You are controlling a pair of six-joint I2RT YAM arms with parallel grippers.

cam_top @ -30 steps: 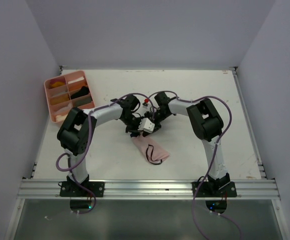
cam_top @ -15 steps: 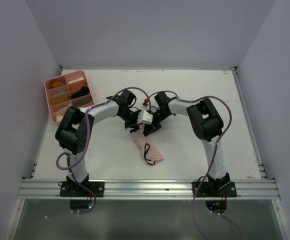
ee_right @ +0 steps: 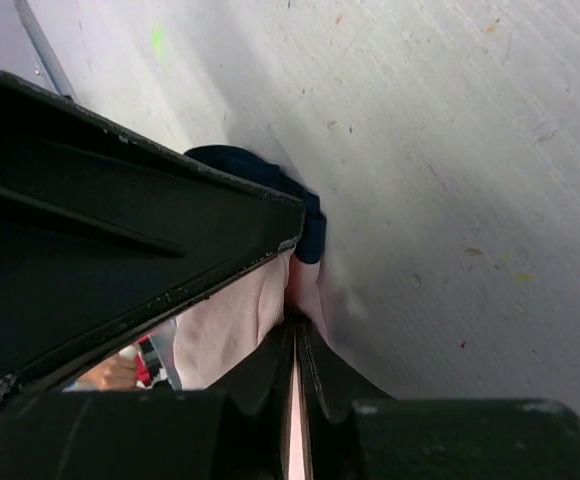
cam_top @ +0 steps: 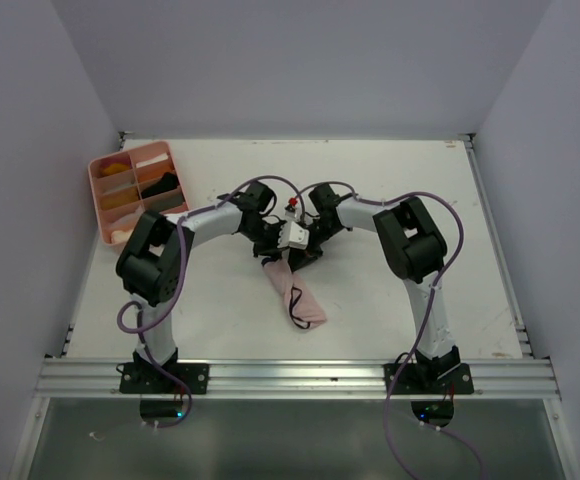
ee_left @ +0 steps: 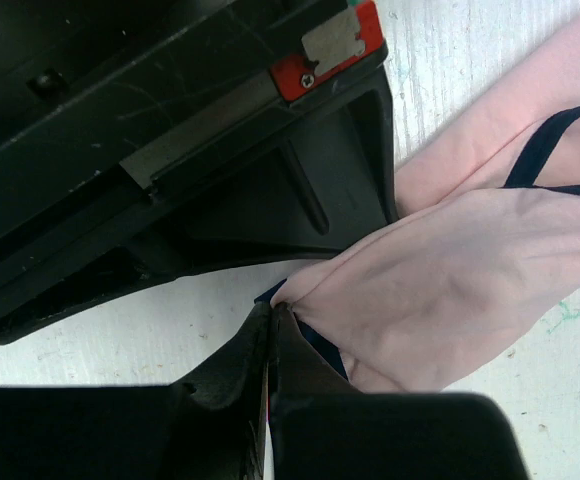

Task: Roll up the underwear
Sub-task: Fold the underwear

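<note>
Pinching the crumpled 11 o'clock end of the soft pale pink dark-edged cloth underwear point(cam_top: 297, 295), left gripper point(ee_left: 272, 322) and right gripper point(ee_right: 295, 325) each have jaws clamped on its fabric.

One piece of underwear point(cam_top: 296, 295), pale pink with dark edging, lies on the single worktop point(cam_top: 450, 200). There are two arms, the left arm point(cam_top: 205, 222) and the right arm point(cam_top: 410, 240), each with one gripper: left gripper point(ee_left: 272, 318), right gripper point(ee_right: 294, 325). There is one pink compartment tray point(cam_top: 99, 200); its compartments are too small to count.
</note>
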